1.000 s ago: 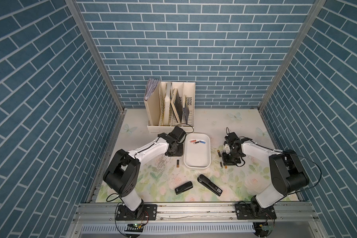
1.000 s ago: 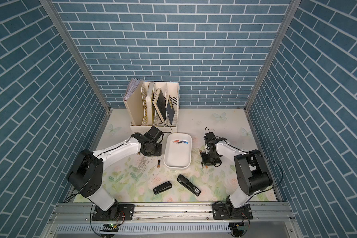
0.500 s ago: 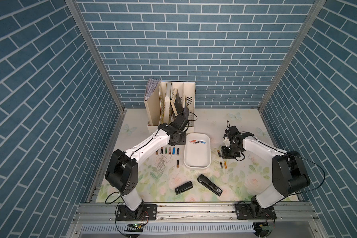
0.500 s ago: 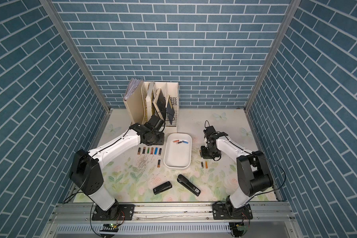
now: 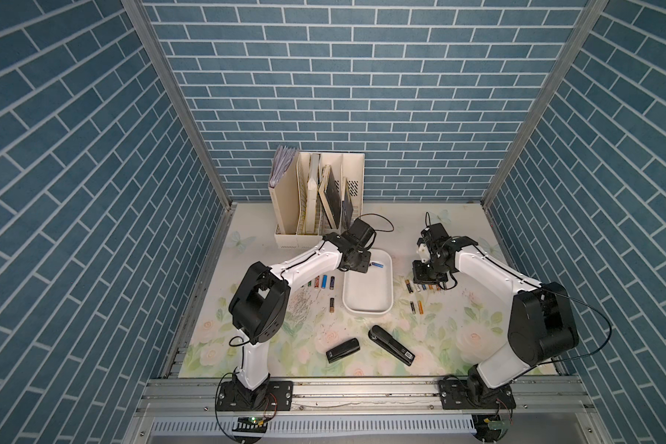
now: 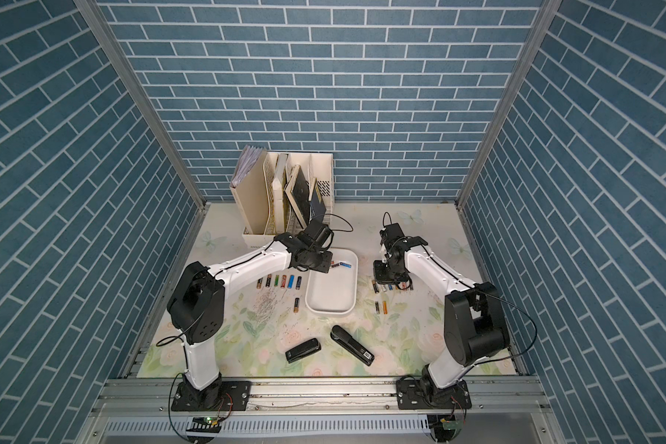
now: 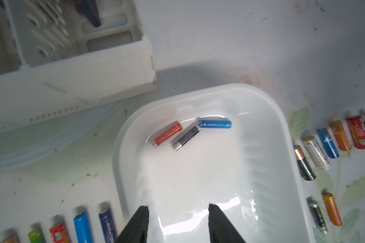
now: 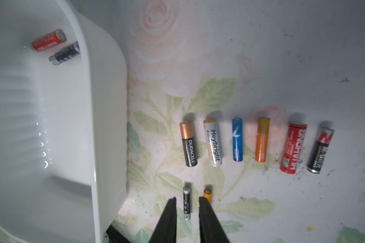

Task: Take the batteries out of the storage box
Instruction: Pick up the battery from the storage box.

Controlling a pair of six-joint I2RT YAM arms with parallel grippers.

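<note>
Left fingers [image 7: 139, 223] hover wide and empty over the box [image 7: 266, 151], which holds three batteries [image 7: 215, 124]. Right fingers [image 8: 169, 218], narrow and empty, hang beside the box, over the tabletop [image 8: 261, 63].

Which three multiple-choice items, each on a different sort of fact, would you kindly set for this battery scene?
1. How many batteries are in the storage box?
A. One
B. Three
C. Six
2. Where do the two black staplers lie?
A. In the file holder
B. In the storage box
C. On the table, outside the box
3. How is the left claw?
A. Open and empty
B. Shut on a battery
C. Shut on a stapler

1 B: a red battery, a dark battery and a blue battery lie in it.
2 C: both rest on the floral table in both top views.
3 A: its jaws stand apart with nothing between them.
</note>
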